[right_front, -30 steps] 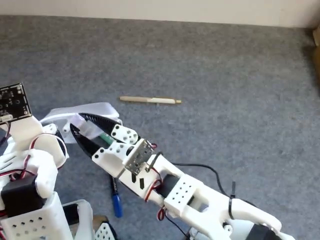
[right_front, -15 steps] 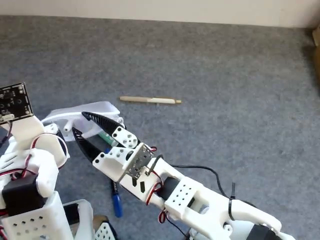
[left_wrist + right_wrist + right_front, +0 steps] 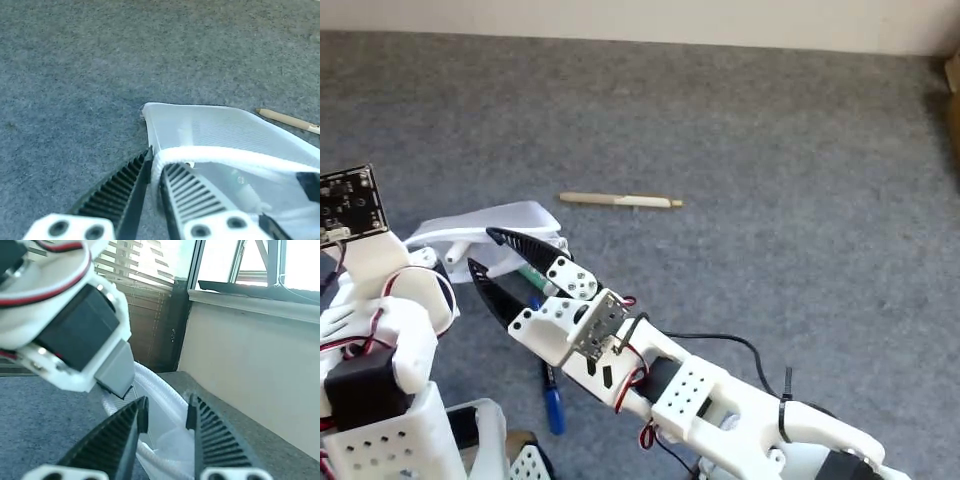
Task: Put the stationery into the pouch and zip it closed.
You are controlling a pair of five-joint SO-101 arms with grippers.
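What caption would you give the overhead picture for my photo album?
Right hand open at the mouth of the white pouch, a beige pen lying on the grey surface beyond.

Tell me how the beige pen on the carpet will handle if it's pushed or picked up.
The pen is a slim, straight stick, so it is probably stiff and light. Pushed from the side it may roll, though the rough grey carpet should slow it. Lying flat and thin, it likely needs a close pinch across its barrel.
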